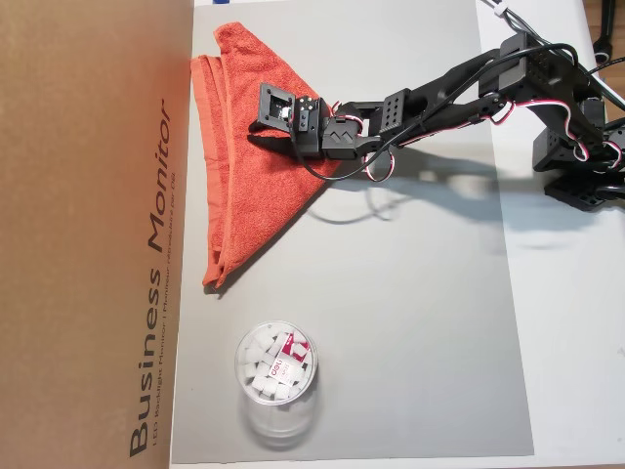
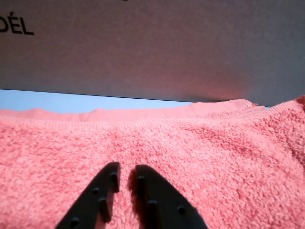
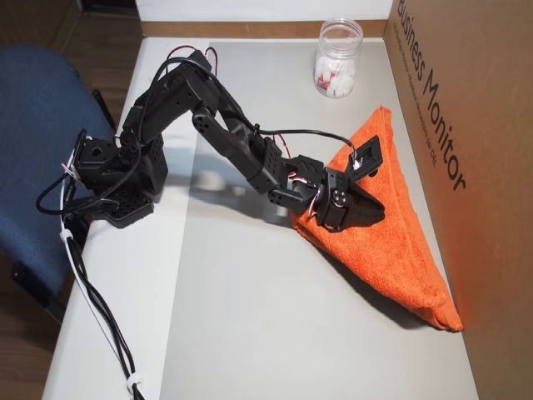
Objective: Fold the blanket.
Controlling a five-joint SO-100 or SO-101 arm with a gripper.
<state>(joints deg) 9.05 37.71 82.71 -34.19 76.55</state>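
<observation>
Grey mat bears the triangle-folded blanket; the wrist view shows the tool nearly closed above it.

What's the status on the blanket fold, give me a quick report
Gripper nearly shut, tips on the cloth, nothing gripped. Blanket folded into a triangle, long edge along the cardboard box. Plastic jar stands clear.

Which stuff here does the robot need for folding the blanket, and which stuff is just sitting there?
For the job:
- the blanket, already folded into a triangle on the grey mat
- the gripper, over the blanket, jaws almost closed

Just sitting there:
- the clear jar with white bits inside
- the cardboard box beside the blanket
- the blue chair
</observation>
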